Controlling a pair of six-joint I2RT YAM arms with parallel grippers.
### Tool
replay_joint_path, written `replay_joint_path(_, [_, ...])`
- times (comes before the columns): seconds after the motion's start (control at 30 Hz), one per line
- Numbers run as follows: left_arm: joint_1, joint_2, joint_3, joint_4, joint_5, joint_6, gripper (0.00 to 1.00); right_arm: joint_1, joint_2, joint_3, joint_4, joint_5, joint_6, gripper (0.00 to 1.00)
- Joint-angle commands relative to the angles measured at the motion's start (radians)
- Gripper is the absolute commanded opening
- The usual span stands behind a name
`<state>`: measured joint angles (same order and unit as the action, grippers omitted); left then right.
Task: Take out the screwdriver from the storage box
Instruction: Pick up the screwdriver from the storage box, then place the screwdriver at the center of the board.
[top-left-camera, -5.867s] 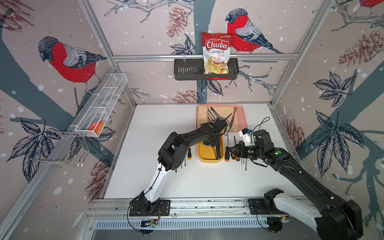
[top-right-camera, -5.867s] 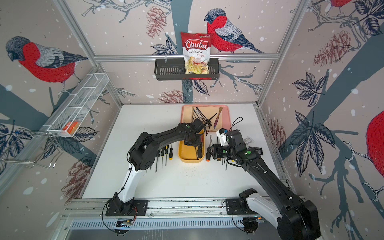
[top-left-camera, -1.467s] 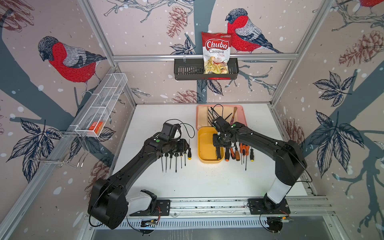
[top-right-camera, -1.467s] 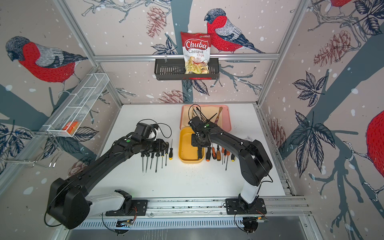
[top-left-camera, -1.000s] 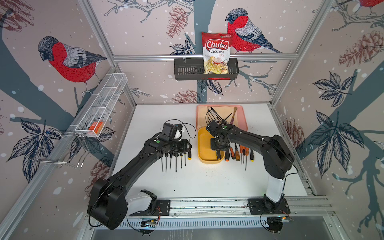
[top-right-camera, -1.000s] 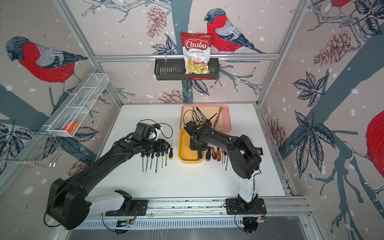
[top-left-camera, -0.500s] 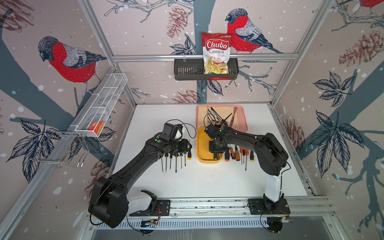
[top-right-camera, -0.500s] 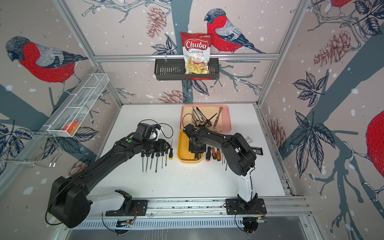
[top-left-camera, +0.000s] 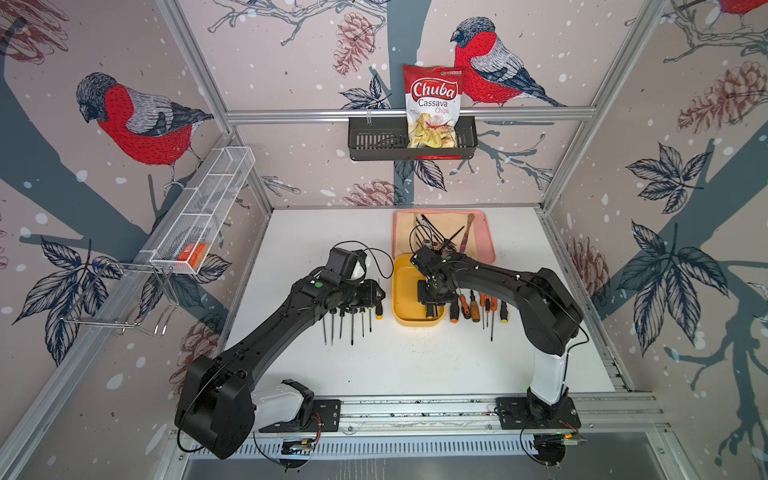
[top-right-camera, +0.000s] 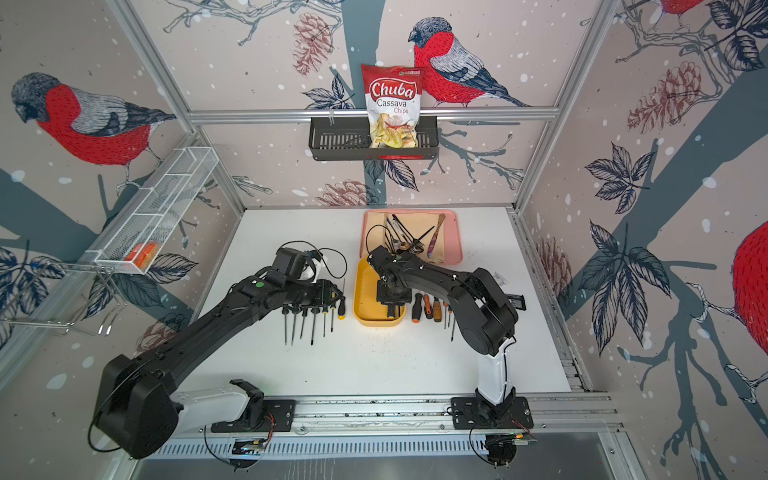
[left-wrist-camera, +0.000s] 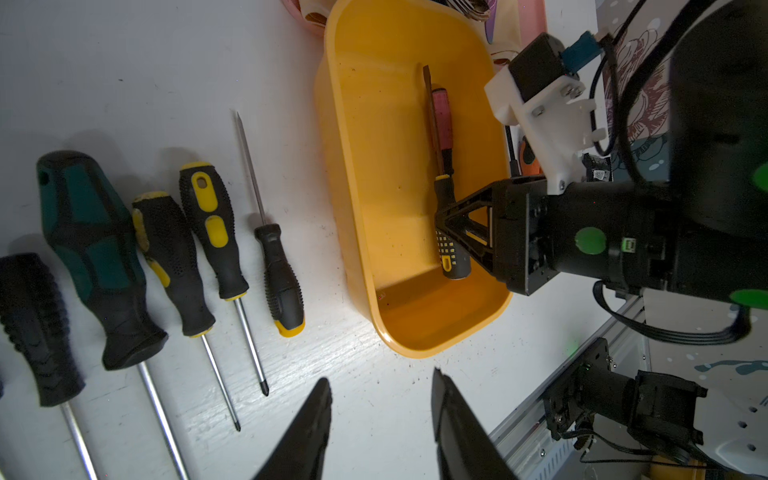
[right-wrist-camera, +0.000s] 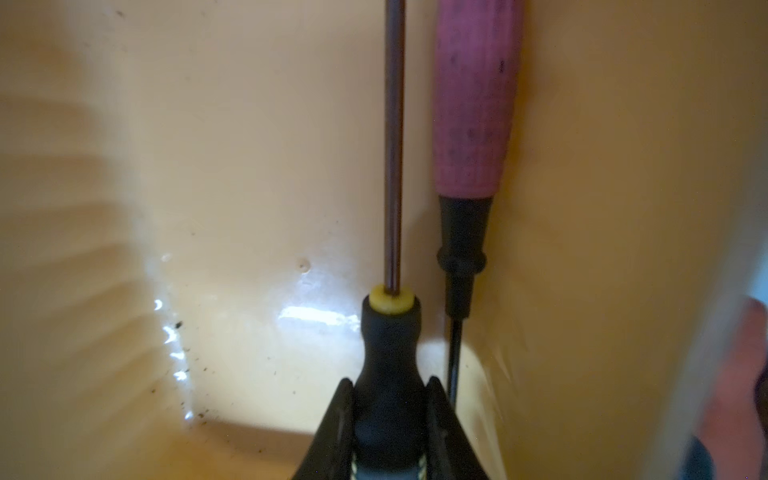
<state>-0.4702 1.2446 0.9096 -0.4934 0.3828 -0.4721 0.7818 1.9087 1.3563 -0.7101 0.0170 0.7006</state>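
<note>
One black-yellow screwdriver (right-wrist-camera: 390, 345) pinched at its handle neck in my right gripper (right-wrist-camera: 388, 392), narrow | lying in the storage box (left-wrist-camera: 376, 149) under me | pink-handled screwdriver (right-wrist-camera: 473, 104) just beside | lift straight up, slowly.

The storage box (left-wrist-camera: 374, 124) is smooth, glossy yellow plastic, its floor speckled with dark grit. Inside the box, the black-handled screwdriver (right-wrist-camera: 388, 365) has a matt, rubbery-looking grip, a yellow collar and a dull, brownish metal shaft. The pink-handled screwdriver (right-wrist-camera: 473, 104), also inside, looks dull and scuffed. Beside the box, the table (left-wrist-camera: 124, 62) is matt white and scratched.
</note>
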Motion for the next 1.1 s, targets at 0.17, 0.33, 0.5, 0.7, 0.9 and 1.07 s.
replay_joint_path(0.17, [-0.061,0.008,0.027,0.049,-0.015,-0.036,0.42,0.0,-0.103,-0.003,-0.009,0.013,-0.026,0.08])
replay_joint_path(0.33, [-0.107,0.043,0.056,0.067,-0.025,-0.052,0.42,-0.007,-0.178,-0.026,-0.028,0.037,-0.033,0.08])
replay_joint_path(0.5, [-0.159,0.098,0.083,0.076,-0.036,-0.06,0.42,-0.036,-0.256,-0.073,-0.043,0.055,-0.041,0.08])
replay_joint_path(0.7, [-0.213,0.164,0.159,0.09,-0.042,-0.068,0.42,-0.113,-0.351,-0.157,-0.064,0.08,-0.066,0.08])
replay_joint_path(0.9, [-0.261,0.222,0.198,0.108,-0.047,-0.074,0.42,-0.257,-0.427,-0.252,-0.105,0.123,-0.119,0.08])
replay_joint_path(1.07, [-0.288,0.26,0.213,0.128,-0.045,-0.077,0.42,-0.387,-0.452,-0.306,-0.128,0.176,-0.177,0.08])
